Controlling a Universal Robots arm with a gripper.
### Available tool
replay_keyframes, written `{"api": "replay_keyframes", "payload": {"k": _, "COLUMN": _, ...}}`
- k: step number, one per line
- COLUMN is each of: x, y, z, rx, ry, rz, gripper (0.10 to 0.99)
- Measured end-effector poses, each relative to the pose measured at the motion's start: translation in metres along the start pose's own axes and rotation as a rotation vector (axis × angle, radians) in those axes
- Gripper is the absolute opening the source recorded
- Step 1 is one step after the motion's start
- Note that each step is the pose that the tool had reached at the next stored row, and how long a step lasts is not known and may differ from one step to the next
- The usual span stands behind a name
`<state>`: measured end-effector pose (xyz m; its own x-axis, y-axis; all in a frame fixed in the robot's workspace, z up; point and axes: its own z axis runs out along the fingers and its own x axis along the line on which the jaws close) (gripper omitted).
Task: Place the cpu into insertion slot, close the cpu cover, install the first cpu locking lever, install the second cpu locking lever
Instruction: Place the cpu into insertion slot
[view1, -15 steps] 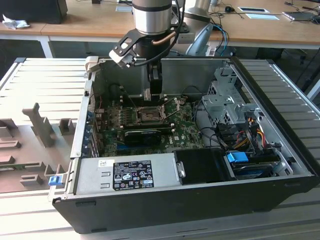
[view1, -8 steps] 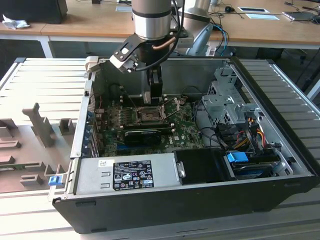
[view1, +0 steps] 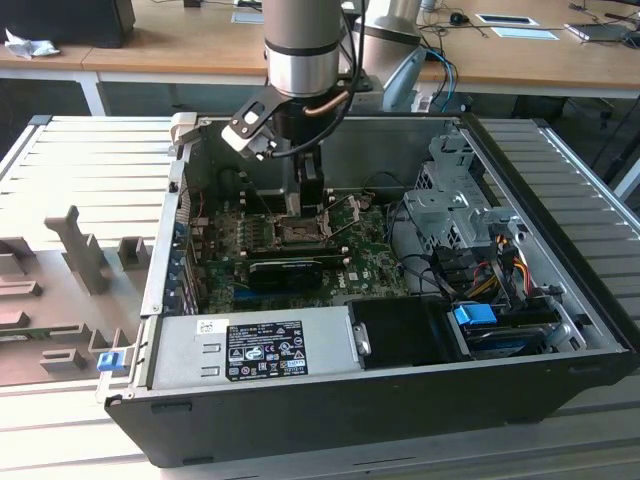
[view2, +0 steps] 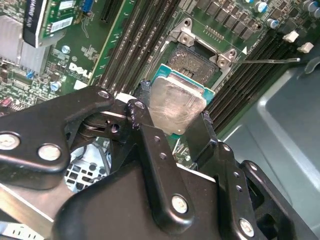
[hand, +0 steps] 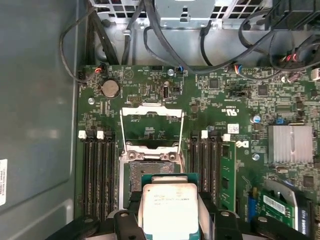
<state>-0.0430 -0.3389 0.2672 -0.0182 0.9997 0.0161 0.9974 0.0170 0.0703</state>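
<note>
Gripper (view2: 175, 107): clamped on cpu (view2: 172, 97), opposite edges.
Cpu: over slot (view1: 300, 236); edge cut off in first wrist view.
Slot: centre of exterior view; part hidden behind cpu.

A silver-grey cylindrical arm (view1: 303, 40) carries black jaws, their linked bars studded with silver screws (view2: 180, 203).

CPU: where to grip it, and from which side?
Best by two opposite edges, from above. The cpu is a thin flat square; its metal top gives no purchase and its underside must meet the insertion slot. The gripper holds it this way now.
</note>
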Motion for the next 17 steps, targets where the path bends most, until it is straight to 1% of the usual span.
{"api": "replay_keyframes", "payload": {"k": 4, "x": 0.0014, "y": -0.0003, "z": 0.0032, "rx": 0.0, "ry": 0.0, "rz": 0.0, "gripper": 0.529}}
{"api": "replay_keyframes", "payload": {"k": 5, "x": 0.003, "y": -0.0004, "z": 0.0064, "rx": 0.0, "ry": 0.0001, "rz": 0.0, "gripper": 0.529}}
{"api": "replay_keyframes", "payload": {"k": 6, "x": 0.0055, "y": -0.0007, "z": 0.0112, "rx": 0.0, "ry": 0.0, "rz": 0.0, "gripper": 0.529}}
{"api": "replay_keyframes", "payload": {"k": 11, "x": 0.0125, "y": -0.0015, "z": 0.0223, "rx": 0.001, "ry": -0.0003, "rz": 0.001, "gripper": 0.529}}
{"api": "replay_keyframes", "payload": {"k": 12, "x": 0.0132, "y": -0.0017, "z": 0.024, "rx": 0.001, "ry": -0.0008, "rz": 0.002, "gripper": 0.529}}
{"api": "replay_keyframes", "payload": {"k": 13, "x": 0.0144, "y": -0.0026, "z": 0.0285, "rx": 0.001, "ry": -0.0016, "rz": 0.004, "gripper": 0.529}}
{"api": "replay_keyframes", "payload": {"k": 15, "x": 0.015, "y": -0.0034, "z": 0.033, "rx": 0.001, "ry": -0.0024, "rz": 0.004, "gripper": 0.529}}
{"api": "replay_keyframes", "payload": {"k": 17, "x": 0.0152, "y": -0.0049, "z": 0.0397, "rx": 0.001, "ry": -0.0038, "rz": 0.008, "gripper": 0.529}}
